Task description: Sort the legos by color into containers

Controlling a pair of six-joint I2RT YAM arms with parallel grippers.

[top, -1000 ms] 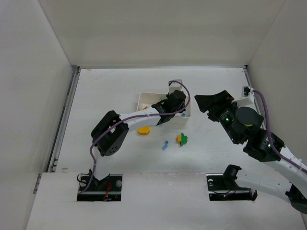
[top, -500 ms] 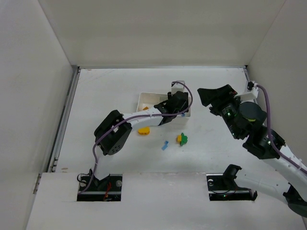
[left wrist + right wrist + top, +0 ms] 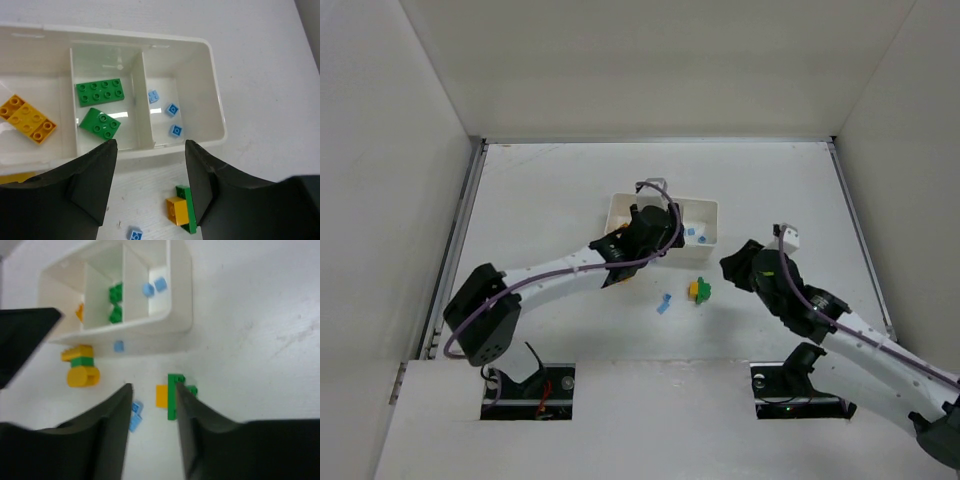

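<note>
- While the left pincer (image 3: 150, 145) hangs over the near wall of the white tray (image 3: 212, 95), its two fingers stand well spread, and nothing sits between them.
- Left compartment (image 3: 35, 90): one yellow-orange brick (image 3: 27, 118) lies flat on the floor, turned at a slant to the walls.
- Middle compartment (image 3: 100, 65): two green bricks lie here. The larger green brick (image 3: 100, 91) lies nearly square to the walls. The smaller green brick (image 3: 100, 123) sits just beside it on the near side, turned at a slant.
- Right compartment (image 3: 192, 100): three tiny light blue bricks (image 3: 172, 109) lie apart from one another, one near the dividing wall and two further right, toward the outer wall.
- On the surface (image 3: 550, 200), just outside the tray's near wall toward its left end, lies a stack of yellow and green pieces (image 3: 80, 365). Whether it touches the wall I cannot tell.
- Further right on the surface, a loose light blue piece (image 3: 664, 303) lies apart from the tray.
- Just to its right lies a loose green brick (image 3: 705, 291) with a loose yellow-orange block (image 3: 693, 290) touching its left side. The pair lies in front of the right compartment and apart from the tray.
- Seen from above, the right pincer (image 3: 152, 387) stands to the right of that pair and does not touch it. Its fingers are parted by a narrow gap and pinch nothing. In its own wrist view, the green and yellow-orange pair shows on the surface just past the fingertips.
</note>
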